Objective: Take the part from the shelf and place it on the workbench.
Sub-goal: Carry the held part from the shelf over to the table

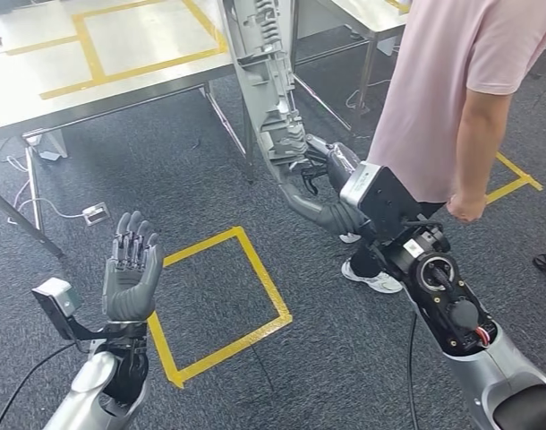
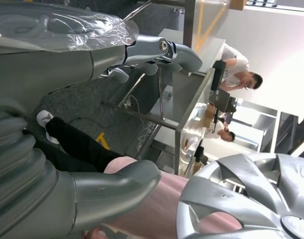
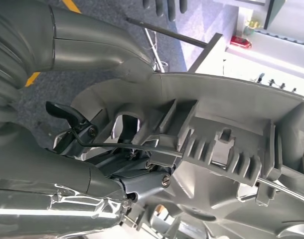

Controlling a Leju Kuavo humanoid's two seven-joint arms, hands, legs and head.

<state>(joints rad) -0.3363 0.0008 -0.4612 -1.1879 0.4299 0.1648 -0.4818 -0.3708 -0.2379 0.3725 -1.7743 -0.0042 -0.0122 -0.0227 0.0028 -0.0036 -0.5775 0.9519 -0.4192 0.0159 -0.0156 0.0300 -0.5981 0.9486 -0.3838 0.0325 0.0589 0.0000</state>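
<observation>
2 robot hands: the left hand near left, the right hand at centre; 1 grey ribbed part, a wheel cover; 2 steel surfaces: 1 far left, 1 far right; 1 person in pink on the right; 1 yellow tape square on the floor.

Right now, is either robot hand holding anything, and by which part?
The right hand grips the grey plastic part at its lower end, fingers hooked through its openings. The left hand holds nothing, fingers apart.
</observation>
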